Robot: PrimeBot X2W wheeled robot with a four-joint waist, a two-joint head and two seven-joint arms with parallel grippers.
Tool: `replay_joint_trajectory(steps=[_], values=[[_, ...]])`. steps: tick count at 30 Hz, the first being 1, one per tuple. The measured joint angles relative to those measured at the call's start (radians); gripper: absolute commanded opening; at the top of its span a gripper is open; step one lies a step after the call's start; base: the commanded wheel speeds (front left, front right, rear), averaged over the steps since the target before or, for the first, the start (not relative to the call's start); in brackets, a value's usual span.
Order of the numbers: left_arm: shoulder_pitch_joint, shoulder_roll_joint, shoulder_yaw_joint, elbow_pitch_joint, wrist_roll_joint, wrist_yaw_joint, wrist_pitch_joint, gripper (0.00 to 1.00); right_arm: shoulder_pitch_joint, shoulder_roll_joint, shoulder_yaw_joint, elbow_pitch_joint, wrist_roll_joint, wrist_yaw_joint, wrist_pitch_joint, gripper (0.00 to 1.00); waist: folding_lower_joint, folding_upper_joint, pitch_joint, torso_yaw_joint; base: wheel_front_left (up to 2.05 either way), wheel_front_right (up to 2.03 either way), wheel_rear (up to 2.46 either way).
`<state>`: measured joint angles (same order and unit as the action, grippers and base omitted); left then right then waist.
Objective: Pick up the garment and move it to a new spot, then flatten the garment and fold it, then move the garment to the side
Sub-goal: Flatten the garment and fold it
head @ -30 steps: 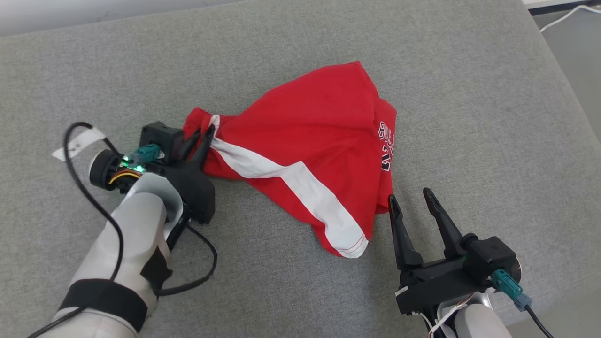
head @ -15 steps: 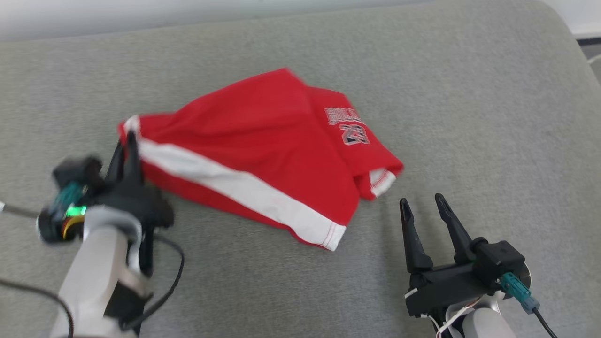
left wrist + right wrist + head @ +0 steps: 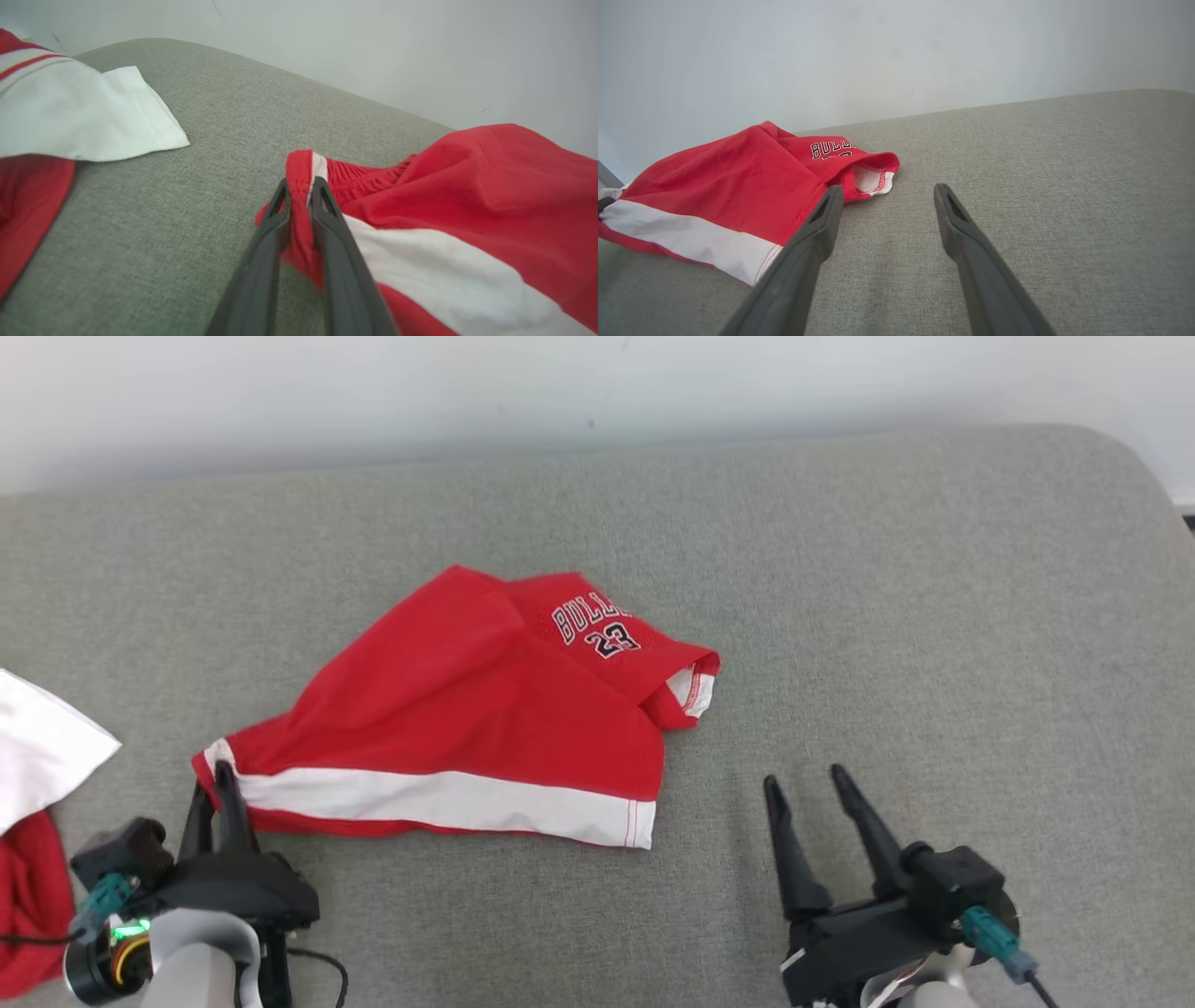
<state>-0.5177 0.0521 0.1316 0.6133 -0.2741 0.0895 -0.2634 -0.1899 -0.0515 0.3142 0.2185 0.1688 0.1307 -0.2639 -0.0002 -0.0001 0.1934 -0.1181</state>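
Garment point(image 3: 485, 719) needs flattening: your left pincer point(image 3: 211, 779) clamps its waistband point(image 3: 364, 173), right pincer point(image 3: 803, 777) gapes empty. Take the hem point(image 3: 639, 821) beside it.

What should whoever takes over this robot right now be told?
Left gripper: shut on the waistband corner of the shorts.
Right gripper: open, empty, to the right of the shorts and apart from them.
Shorts: on the grey cushion, rumpled, one leg partly under the other. Other clothes lie at the left edge.
Done: corner gripped, shorts down on the cushion.
Left: flatten, fold, move aside.
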Motion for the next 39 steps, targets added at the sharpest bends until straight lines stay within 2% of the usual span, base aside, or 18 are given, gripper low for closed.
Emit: replay_joint_trajectory(steps=[1, 7, 10, 19, 28, 29, 31, 34, 36, 39], values=[[0.008, -0.001, 0.0, -0.002, -0.002, -0.001, 0.0, 1.0, 0.001, -0.001, 0.015, 0.004, 0.011, 0.0, 0.0, 1.0, 0.0, 0.0, -0.008, 0.003, 0.0, 0.0, 0.0], [0.053, -0.002, -0.048, -0.072, 0.004, -0.018, 0.0, 1.0, -0.001, -0.022, 0.141, 0.038, 0.1, 0.0, 0.0, 1.0, 0.0, 0.0, -0.032, 0.03, 0.0, 0.0, 0.0], [0.086, -0.002, -0.08, -0.118, 0.021, -0.025, 0.0, 1.0, -0.005, -0.033, 0.172, 0.07, 0.137, 0.0, 0.0, 1.0, 0.0, 0.0, -0.037, 0.052, 0.0, 0.0, 0.0], [0.172, -0.002, -0.152, -0.253, 0.101, -0.041, 0.0, 1.0, -0.027, -0.049, 0.164, 0.128, 0.162, 0.0, 0.0, 1.0, 0.0, 0.0, -0.043, 0.134, 0.0, 0.0, 0.0], [0.284, -0.002, -0.109, -0.316, 0.157, -0.058, 0.0, 1.0, -0.016, -0.05, 0.137, 0.184, 0.165, 0.0, 0.0, 1.0, 0.0001, 0.0, -0.051, 0.226, 0.0, 0.0, 0.0], [0.305, -0.002, -0.096, -0.327, 0.162, -0.062, 0.0, 1.0, -0.006, -0.05, 0.131, 0.19, 0.165, 0.0, 0.0, 0.94, 0.0001, 0.0001, -0.053, 0.244, 0.0, 0.0, 0.0], [0.327, -0.001, -0.085, -0.335, 0.17, -0.067, 0.0, 1.0, -0.001, -0.049, 0.122, 0.195, 0.165, 0.0, 0.0, 0.51, 0.0001, 0.0001, -0.055, 0.259, 0.0, 0.0, 0.0], [0.352, -0.002, -0.077, -0.359, 0.181, -0.071, 0.0, 1.0, 0.001, -0.047, 0.101, 0.194, 0.163, 0.0, 0.0, 0.29, 0.0001, 0.0001, -0.06, 0.278, 0.0, 0.0, 0.0], [0.366, -0.001, -0.076, -0.37, 0.181, -0.072, 0.0, 1.0, 0.006, -0.047, 0.09, 0.197, 0.162, 0.0, 0.0, 0.0, 0.0001, 0.0001, -0.063, 0.284, 0.0, 0.0, 0.0], [0.383, -0.002, -0.076, -0.379, 0.181, -0.072, 0.0, 1.0, 0.016, -0.047, 0.075, 0.202, 0.153, 0.0, 0.0, 0.0, 0.0001, 0.0, -0.066, 0.287, 0.0, 0.0, 0.0]])
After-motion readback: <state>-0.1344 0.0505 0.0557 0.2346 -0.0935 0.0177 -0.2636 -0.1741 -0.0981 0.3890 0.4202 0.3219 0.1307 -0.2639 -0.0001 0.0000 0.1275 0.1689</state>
